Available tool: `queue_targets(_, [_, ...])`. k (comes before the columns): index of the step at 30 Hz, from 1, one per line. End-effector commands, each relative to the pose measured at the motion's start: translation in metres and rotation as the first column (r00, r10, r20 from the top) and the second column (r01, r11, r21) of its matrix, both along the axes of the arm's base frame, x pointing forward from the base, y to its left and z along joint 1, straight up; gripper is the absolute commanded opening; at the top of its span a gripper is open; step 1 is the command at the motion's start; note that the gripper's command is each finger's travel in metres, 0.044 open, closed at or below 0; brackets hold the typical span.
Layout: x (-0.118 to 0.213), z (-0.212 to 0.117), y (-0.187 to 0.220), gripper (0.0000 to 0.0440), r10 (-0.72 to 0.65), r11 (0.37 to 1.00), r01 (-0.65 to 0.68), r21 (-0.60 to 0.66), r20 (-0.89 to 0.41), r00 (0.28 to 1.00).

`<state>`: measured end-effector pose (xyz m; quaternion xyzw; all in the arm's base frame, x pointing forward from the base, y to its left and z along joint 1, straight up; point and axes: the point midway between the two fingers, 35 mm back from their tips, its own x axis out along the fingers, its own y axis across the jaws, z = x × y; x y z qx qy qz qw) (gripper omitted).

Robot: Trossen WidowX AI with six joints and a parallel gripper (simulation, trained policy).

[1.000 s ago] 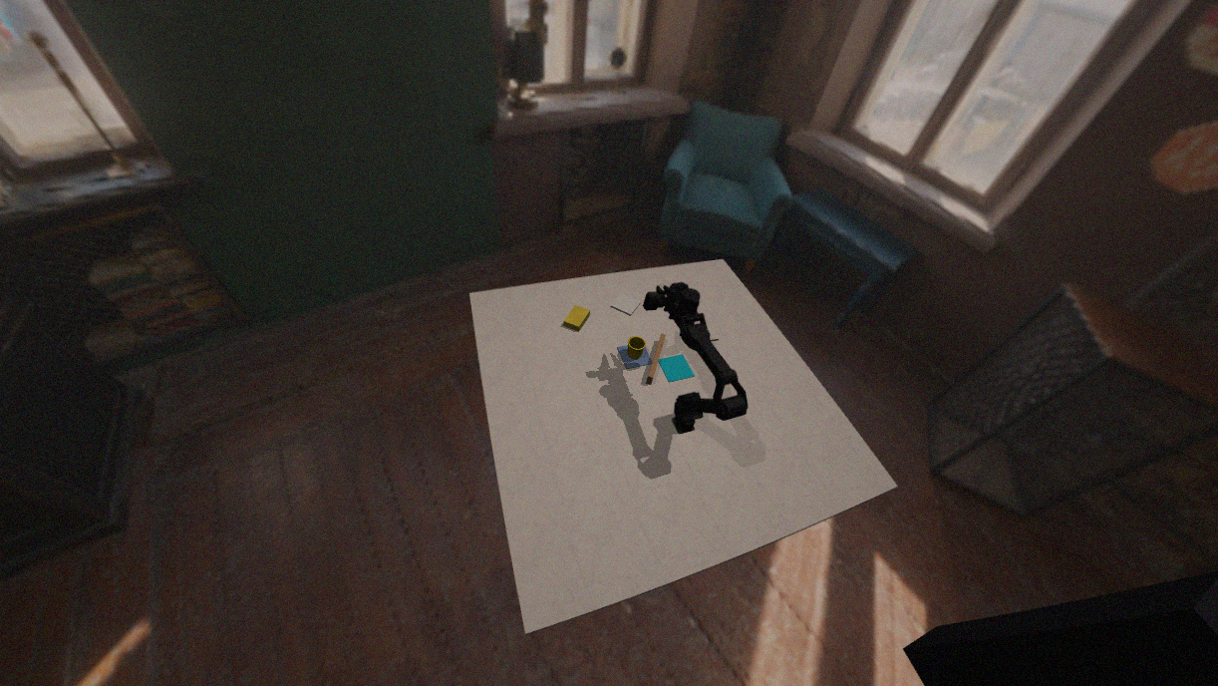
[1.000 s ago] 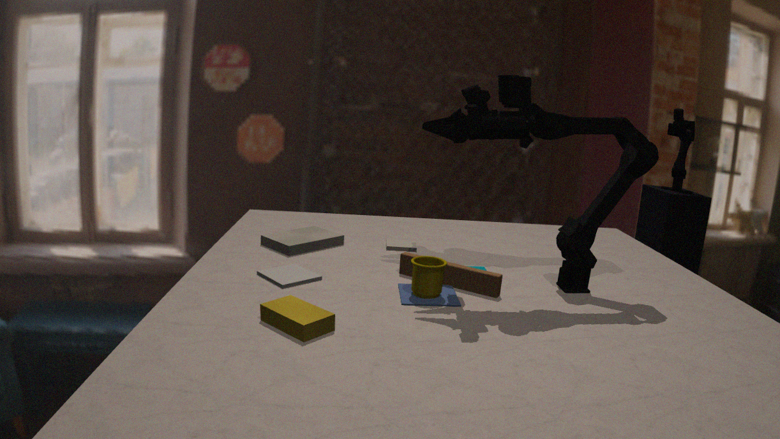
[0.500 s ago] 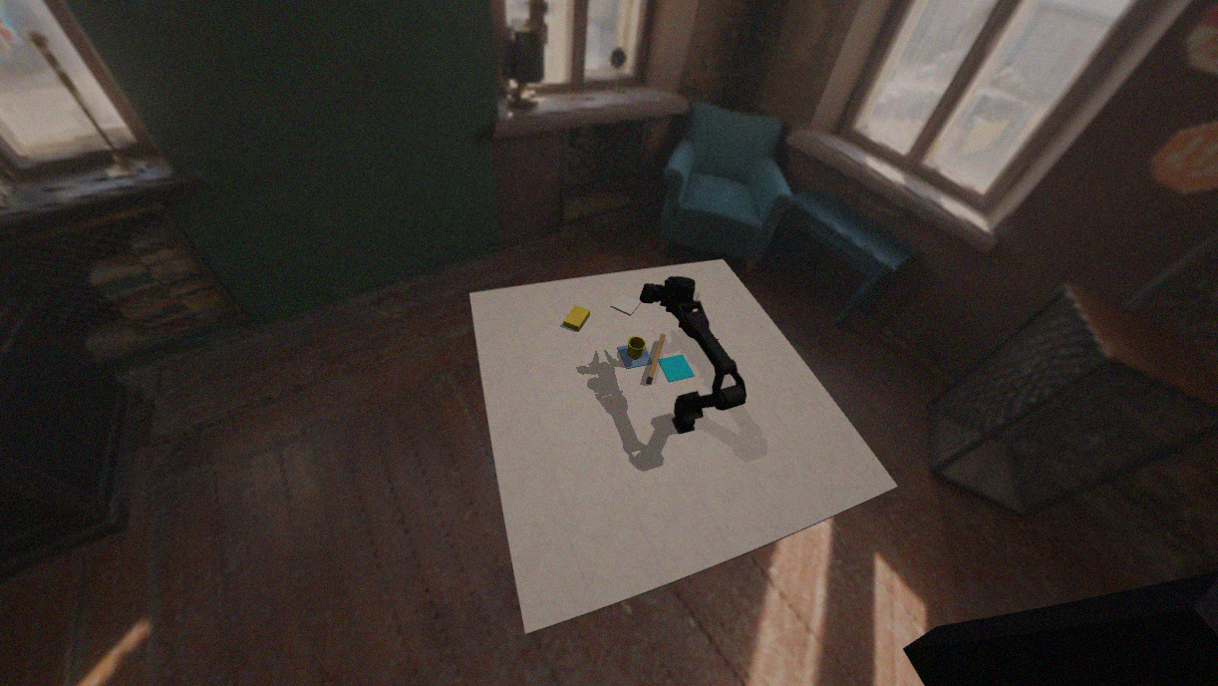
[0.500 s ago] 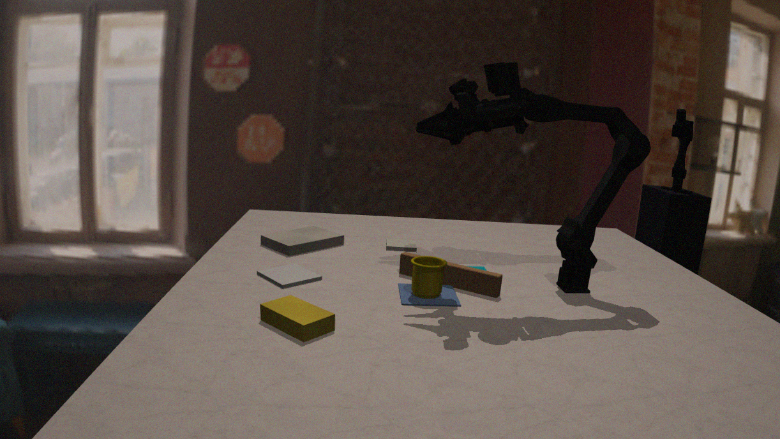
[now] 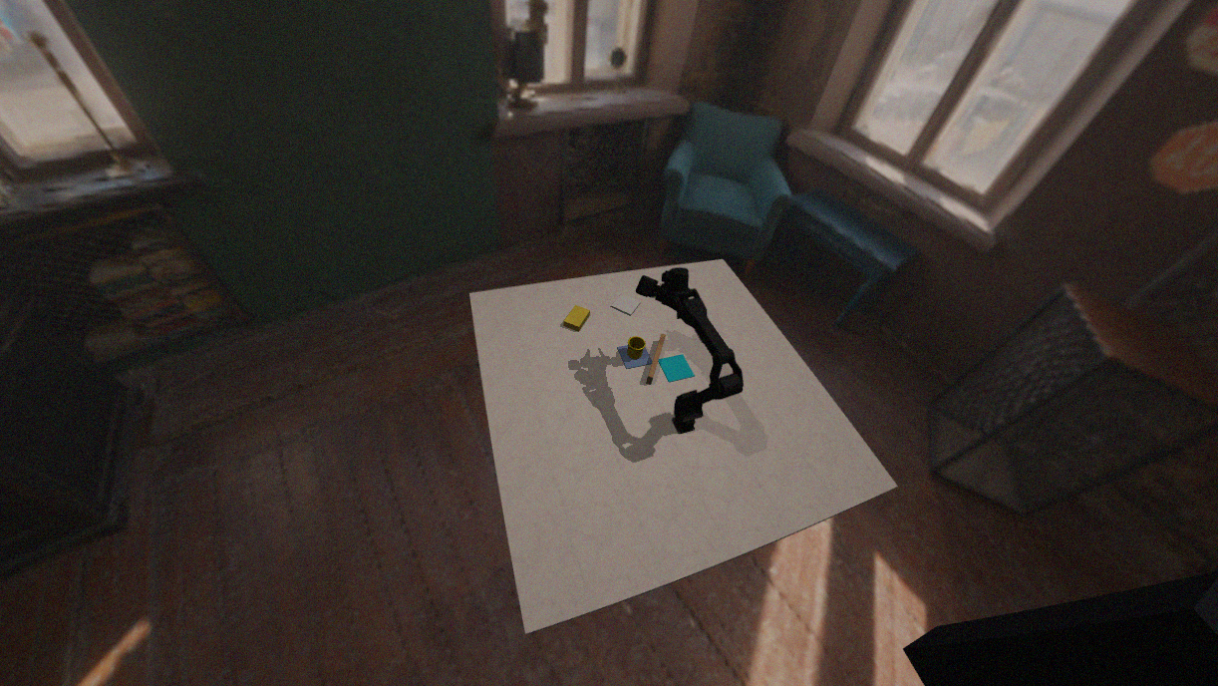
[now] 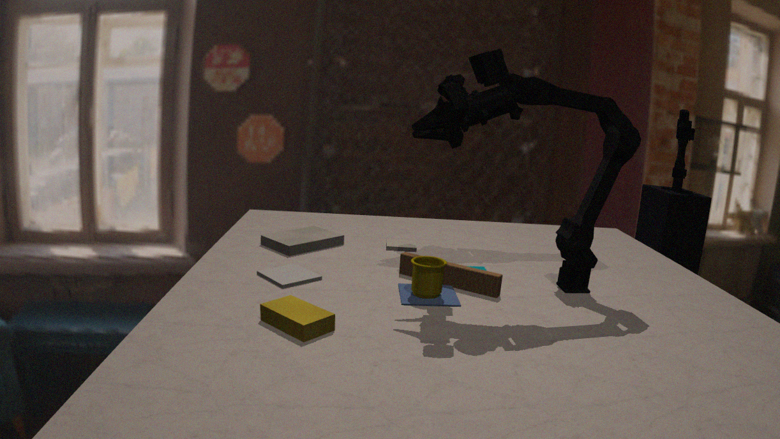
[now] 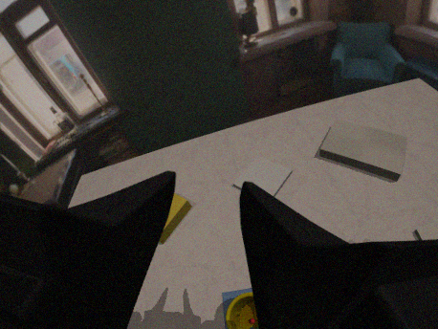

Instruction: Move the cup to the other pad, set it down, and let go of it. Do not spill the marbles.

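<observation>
Seeking first the cup, probably, I am holding nothing in partly open jaws; lowering toward six o'clock in wrist view is seeming necessary.

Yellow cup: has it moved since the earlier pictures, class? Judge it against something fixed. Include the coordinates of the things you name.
No. The yellow cup (image 5: 635, 347) (image 6: 427, 279) (image 7: 239, 313) stands upright at the same spot on the blue pad (image 5: 633, 363) (image 6: 450, 299) (image 7: 229, 296), before the wooden bar (image 6: 474, 280) in the exterior view.
</observation>
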<state>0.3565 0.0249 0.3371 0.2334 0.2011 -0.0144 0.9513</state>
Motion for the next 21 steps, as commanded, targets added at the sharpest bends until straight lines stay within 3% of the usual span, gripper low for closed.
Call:
queue_targets(1, [0.002,-0.001,0.004,0.0161,-0.002,0.999,0.004,0.041,-0.041,0.999])
queue_targets(21, [0.008,-0.013,0.025,0.0173,-0.055,0.961,0.135,0.241,-0.313,0.948])
